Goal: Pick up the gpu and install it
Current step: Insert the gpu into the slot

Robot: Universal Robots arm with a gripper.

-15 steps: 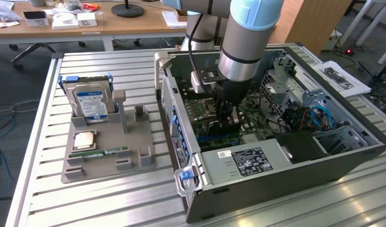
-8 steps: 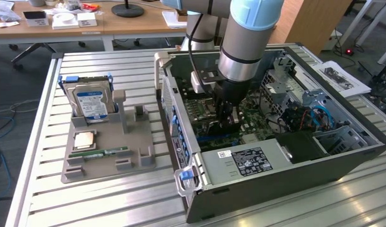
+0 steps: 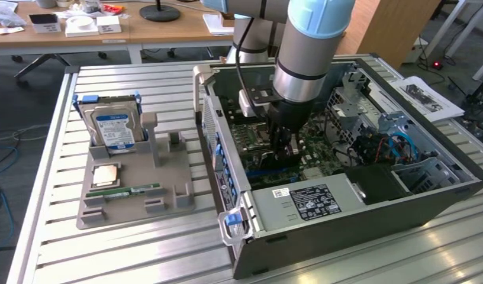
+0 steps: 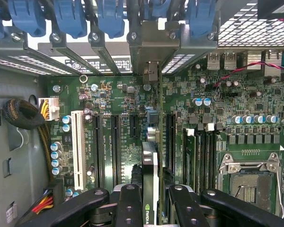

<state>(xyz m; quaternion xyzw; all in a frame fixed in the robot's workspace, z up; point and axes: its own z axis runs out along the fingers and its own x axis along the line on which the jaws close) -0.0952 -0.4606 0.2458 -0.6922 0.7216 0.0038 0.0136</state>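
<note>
My gripper (image 3: pixel 284 149) reaches down inside the open computer case (image 3: pixel 431 204), low over the green motherboard (image 3: pixel 253 135). In the wrist view the gripper (image 4: pixel 154 208) is shut on the gpu (image 4: pixel 150 165), with a black finger (image 4: pixel 129 204) on either side of it. I see the card edge-on: a thin dark board with a green logo near the fingers. Its silver end bracket (image 4: pixel 149 47) stands at the case's slot openings, under the blue latches (image 4: pixel 111 16). The card runs along a gap between the black expansion slots (image 4: pixel 115 146). Whether it is seated I cannot tell.
On the exterior view's left a grey holder tray (image 3: pixel 168 198) carries an upright hard drive with a blue label (image 3: pixel 115 127), a CPU chip (image 3: pixel 106 174) and a RAM stick (image 3: pixel 135 191). Inside the case are the power supply (image 3: pixel 314 201), the CPU socket (image 4: pixel 248 177), a white slot (image 4: pixel 77 142) and cables (image 4: pixel 45 203).
</note>
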